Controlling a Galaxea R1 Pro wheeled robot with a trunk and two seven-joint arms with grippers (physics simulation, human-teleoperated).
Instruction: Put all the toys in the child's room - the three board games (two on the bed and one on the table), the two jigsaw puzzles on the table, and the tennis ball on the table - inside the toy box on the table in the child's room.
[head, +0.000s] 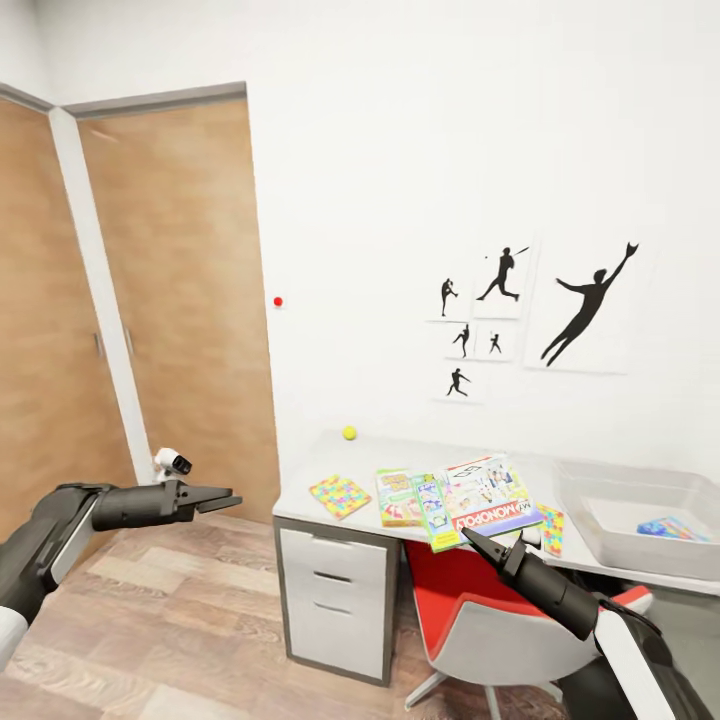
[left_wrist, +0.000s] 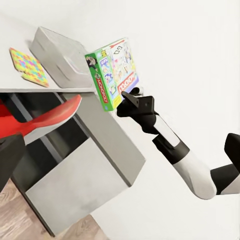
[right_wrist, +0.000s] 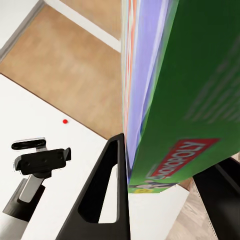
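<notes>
My right gripper (head: 470, 538) is shut on the lower edge of the MONOPOLY board game (head: 490, 495), held tilted just above the table's (head: 300, 505) front edge. The left wrist view shows the same box (left_wrist: 112, 72) off the desk in that gripper (left_wrist: 129, 97). In the right wrist view one finger (right_wrist: 107, 200) presses the box's printed front (right_wrist: 175, 100). The SKIP-BO game (head: 397, 497), a jigsaw puzzle (head: 340, 496) and the tennis ball (head: 349, 432) lie on the table. A second puzzle (head: 551, 528) peeks out beside the held box. The toy box (head: 600, 545) stands at the right with a colourful flat item (head: 672, 527) inside. My left gripper (head: 225, 500) hangs open and empty, left of the desk.
A red and grey chair (head: 470, 610) is tucked under the desk, right below my right arm. The white drawer unit (head: 335, 600) fills the desk's left end. A brown wooden door (head: 170, 300) and wood-plank floor (head: 180, 620) lie to the left. Silhouette posters (head: 585, 305) hang above.
</notes>
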